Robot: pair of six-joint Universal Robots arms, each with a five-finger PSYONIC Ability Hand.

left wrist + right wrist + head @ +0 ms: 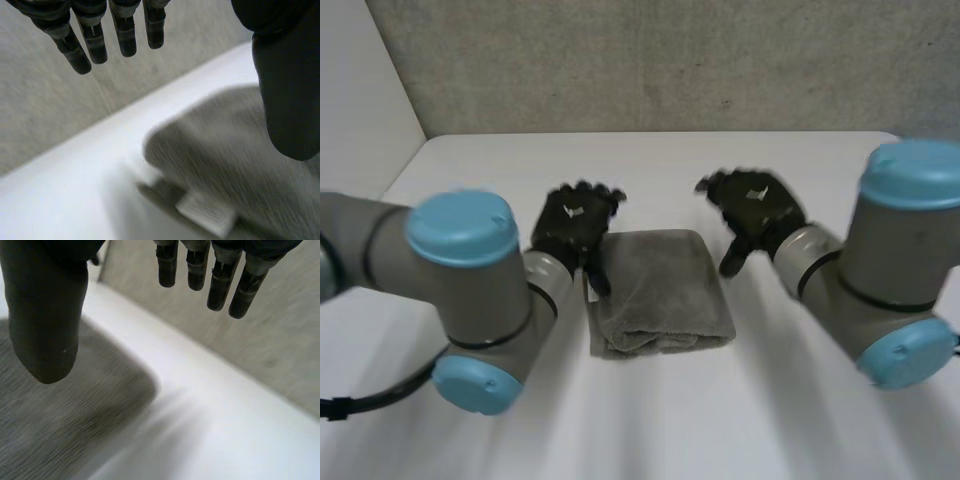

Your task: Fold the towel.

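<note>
Folded grey rectangular terry towel (660, 290) lay flat, left hand (572, 225) and right hand (758, 208) flanking its far corners, fingers straight, released.

Grey arms (360, 240), light-blue caps (462, 226), black hands (572, 228) (760, 205)

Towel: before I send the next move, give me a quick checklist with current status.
1. Towel folded into a compact rectangle, lying on the table: ok.
2. Left hand open, holding nothing, at the towel's far left corner: ok.
3. Right hand open, holding nothing, by the towel's far right corner: ok.
4. Hands clear of the cloth: cannot tell; each thumb hangs over an edge.
5. Layers flush along the near edge: cannot tell.
</note>
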